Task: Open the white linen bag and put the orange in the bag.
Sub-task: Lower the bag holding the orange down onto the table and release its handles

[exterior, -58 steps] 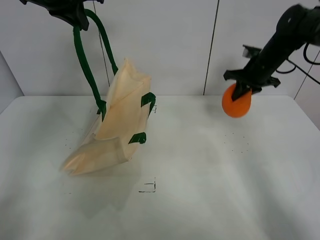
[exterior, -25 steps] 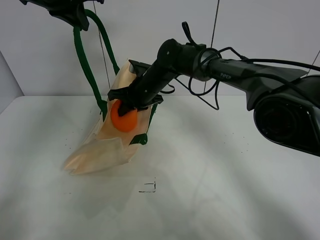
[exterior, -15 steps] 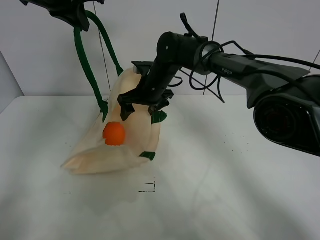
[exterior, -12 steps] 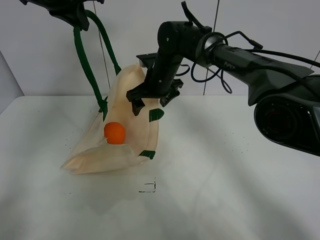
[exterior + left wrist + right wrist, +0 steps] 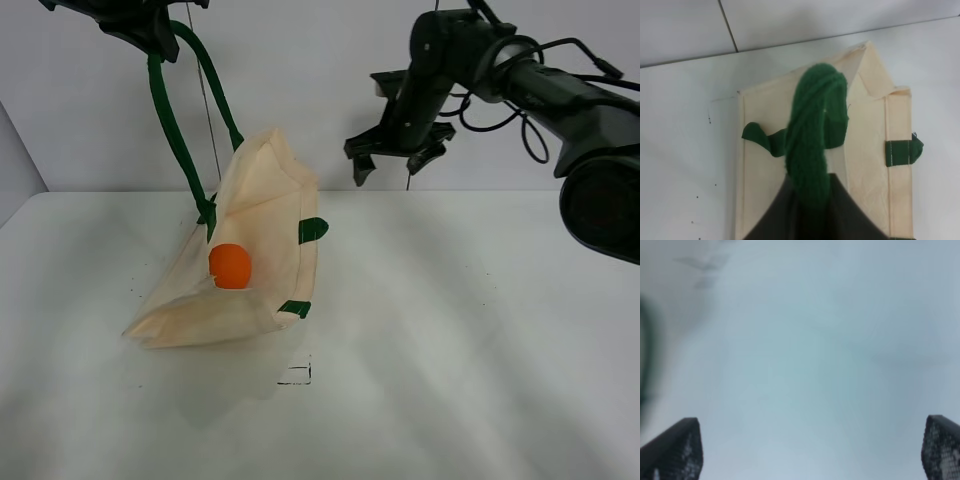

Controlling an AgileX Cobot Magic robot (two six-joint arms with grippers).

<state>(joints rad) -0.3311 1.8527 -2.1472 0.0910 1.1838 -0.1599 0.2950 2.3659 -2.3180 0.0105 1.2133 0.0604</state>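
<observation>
The white linen bag (image 5: 255, 250) hangs tilted from its dark green handle (image 5: 165, 110), its bottom resting on the table. My left gripper (image 5: 140, 25), at the top left, is shut on that handle. The left wrist view shows the handle (image 5: 812, 140) looped up from the bag (image 5: 867, 145) below. The orange (image 5: 230, 266) lies inside the open bag. My right gripper (image 5: 392, 165) is open and empty, raised above the table to the right of the bag. In the right wrist view its fingertips (image 5: 675, 447) stand wide apart over blurred bare table.
The white table (image 5: 450, 330) has a small black mark (image 5: 297, 374) in front of the bag. A grey wall with dark seams (image 5: 420, 90) stands behind. The right arm's cables (image 5: 500, 100) hang near the wall.
My right gripper carried the orange over to the bag, let it go inside, then lifted and drew back to the right, open. The bag sagged a little under the orange.
</observation>
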